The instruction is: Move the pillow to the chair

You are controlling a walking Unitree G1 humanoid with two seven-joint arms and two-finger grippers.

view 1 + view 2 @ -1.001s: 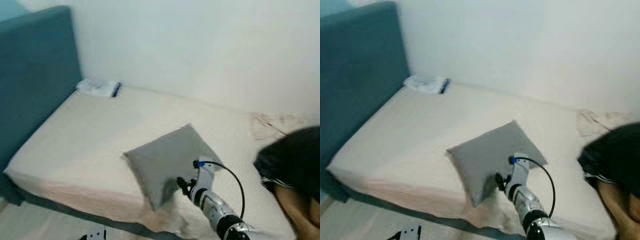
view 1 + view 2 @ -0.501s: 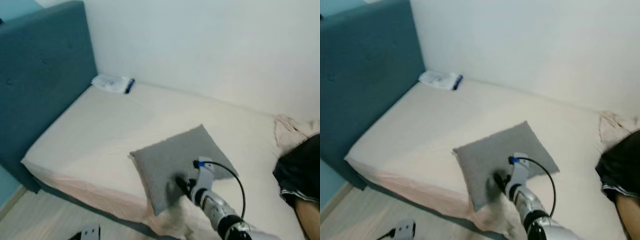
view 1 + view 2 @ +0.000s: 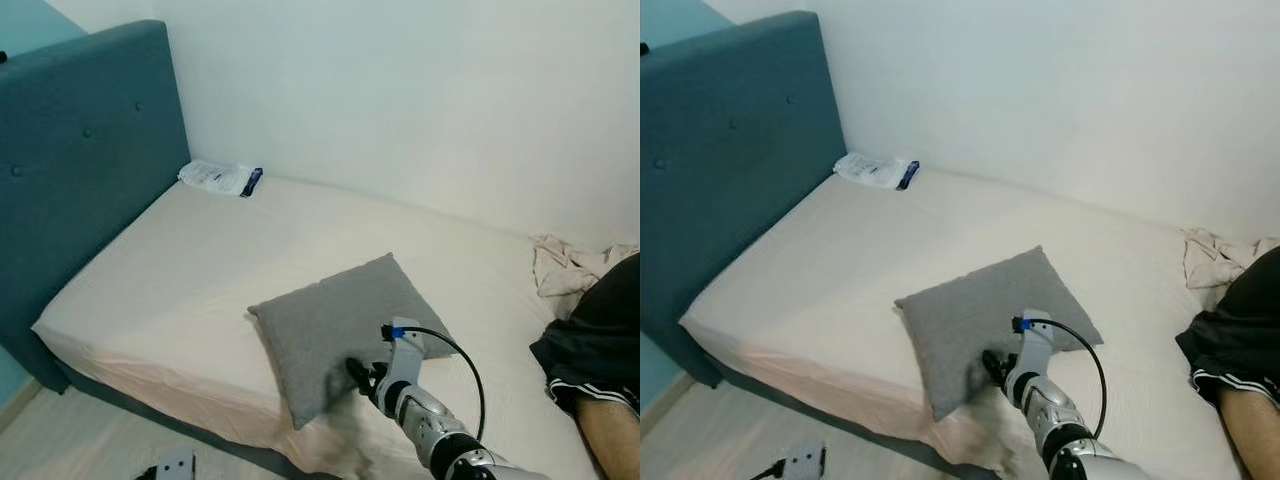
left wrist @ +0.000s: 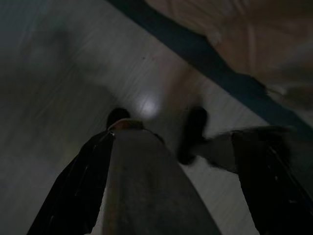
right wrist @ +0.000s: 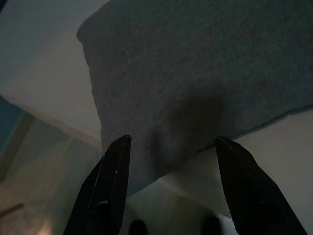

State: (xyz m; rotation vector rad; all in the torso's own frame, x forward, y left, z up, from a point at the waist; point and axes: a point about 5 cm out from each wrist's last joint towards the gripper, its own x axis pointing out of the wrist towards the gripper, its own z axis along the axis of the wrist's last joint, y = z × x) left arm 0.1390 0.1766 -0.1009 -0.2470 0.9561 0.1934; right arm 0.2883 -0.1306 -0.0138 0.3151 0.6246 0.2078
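With the camera settling after its sideways drift, the right tool (image 5: 171, 191), fingers still spread and grasping nothing, is closing on the near edge of the grey pillow (image 3: 335, 325), which is lying unmoved on the bed (image 3: 190, 260), so the pickup looks imminent.

Person (image 3: 600, 360) cut off at the right edge (only shorts and a leg), left wrist view dark and blurred

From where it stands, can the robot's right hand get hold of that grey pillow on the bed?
Probably yes. The right hand is open at the near edge of the grey pillow, its fingers on either side of that edge. Nothing lies between them; the pillow sits free on the bed.
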